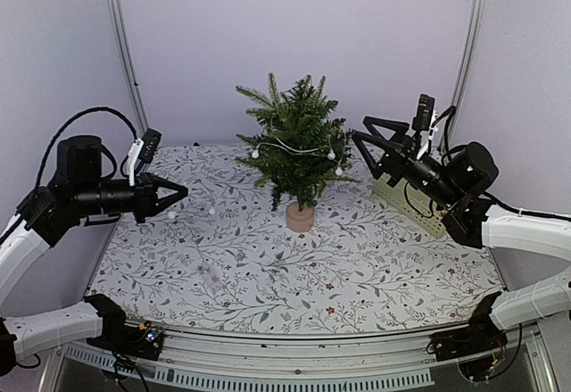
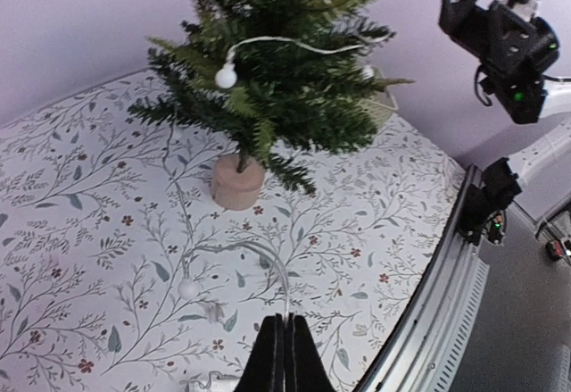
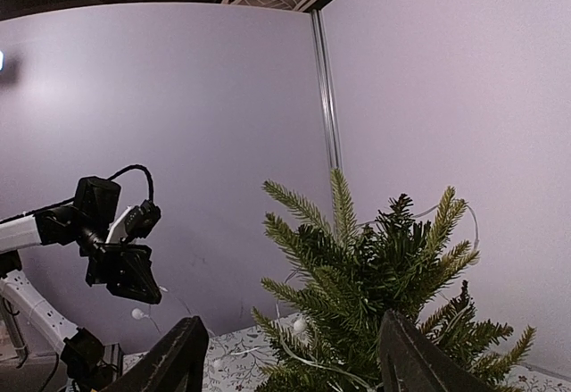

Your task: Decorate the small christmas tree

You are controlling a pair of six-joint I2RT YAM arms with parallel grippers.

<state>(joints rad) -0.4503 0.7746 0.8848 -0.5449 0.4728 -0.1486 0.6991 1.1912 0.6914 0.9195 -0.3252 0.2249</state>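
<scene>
Now left hand [image 2: 285,322] pinches the bead string [image 2: 188,289]; right hand [image 1: 359,129] gapes beside the small christmas tree [image 1: 299,142].

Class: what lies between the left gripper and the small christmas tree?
A white bead garland trailing over the floral tablecloth, left gripper to small christmas tree; left wrist view shows it.
</scene>
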